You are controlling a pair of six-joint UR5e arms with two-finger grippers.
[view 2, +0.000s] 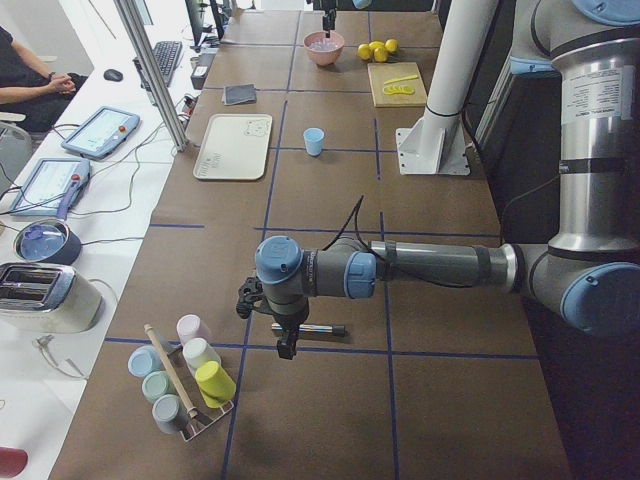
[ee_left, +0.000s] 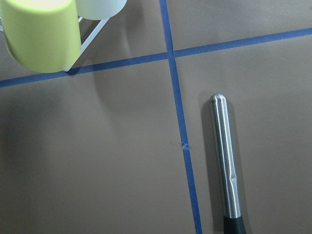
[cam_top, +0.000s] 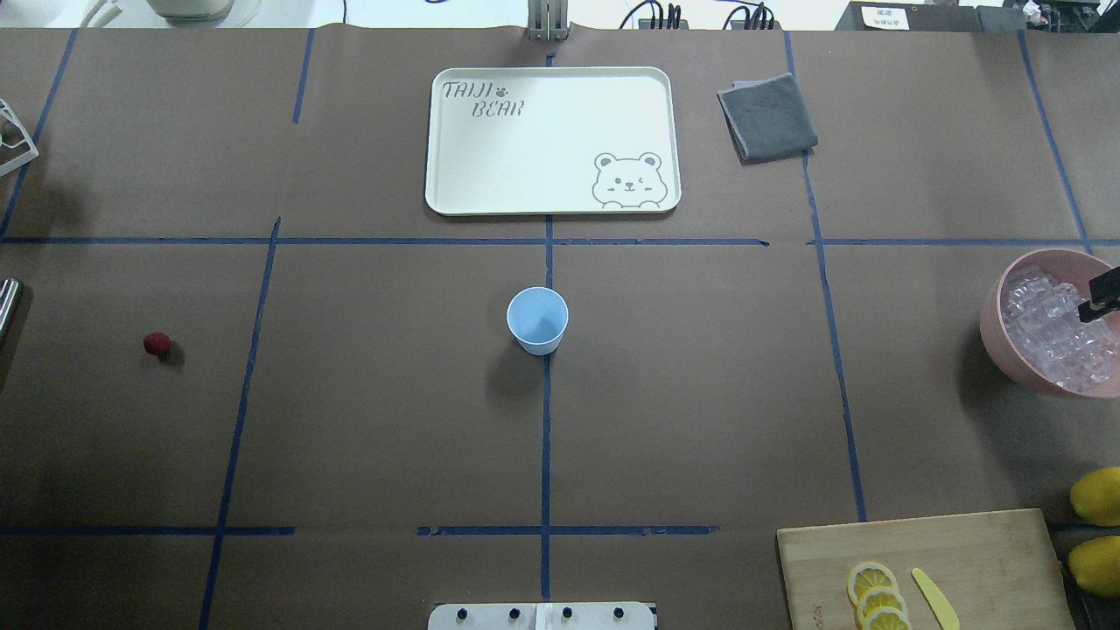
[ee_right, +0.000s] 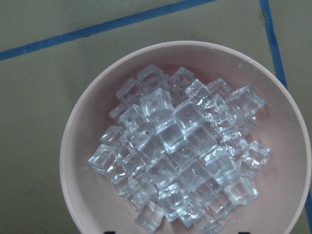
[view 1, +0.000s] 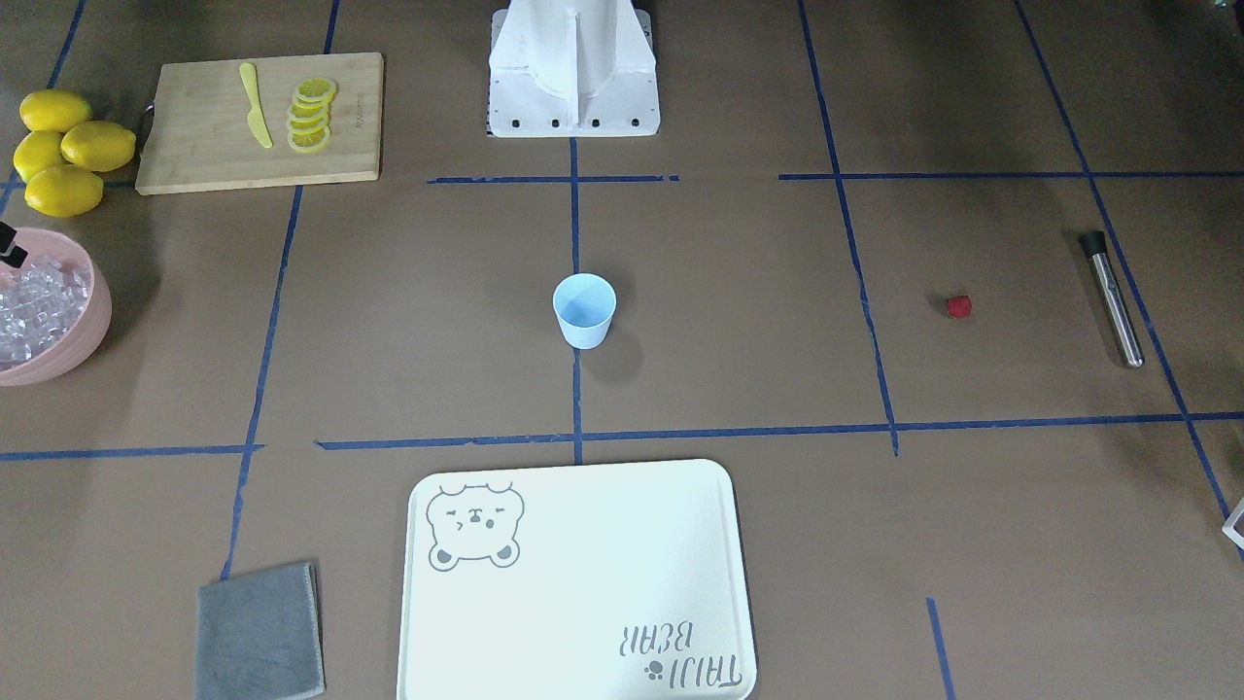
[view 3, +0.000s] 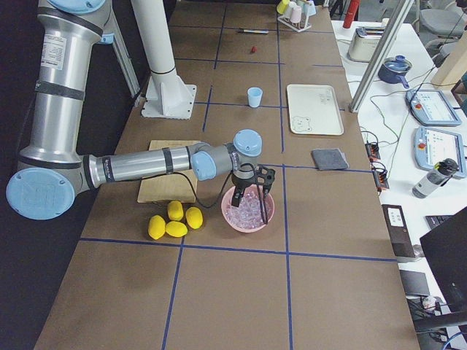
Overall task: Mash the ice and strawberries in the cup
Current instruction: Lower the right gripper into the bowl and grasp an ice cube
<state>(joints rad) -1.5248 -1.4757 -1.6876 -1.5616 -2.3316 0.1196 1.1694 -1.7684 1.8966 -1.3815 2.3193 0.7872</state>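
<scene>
Overhead view: cup (cam_top: 537,319) upright at table centre, empty as far as I can see. Strawberry (cam_top: 157,344) lies alone, well off toward the robot's left. Ice (ee_right: 175,146) is heaped in the pink bowl (ee_right: 73,146) at far right.

Right gripper (view 3: 255,197) hangs over the bowl, fingers spread, holding nothing. Left gripper (view 2: 285,335) hovers above the steel muddler (ee_left: 225,161). It shows only in the side view, so can't tell if it's spread or closed.

Handling, my guess:
- Ice: hard, glossy, likely slick and light. Cubes are piled loose and will shift when poked. Pinch a top cube across two flat faces, not the corners.
- Strawberry: tiny and round, probably rolls. Close on it across the middle, gently.
- Cup: thin plastic, light, tips or slides easily. Drop things in from above and avoid bumping the rim. It probably needs steadying by the wall when mashing.
- Muddler: stiff, smooth metal that could roll. Grab mid-shaft.
</scene>
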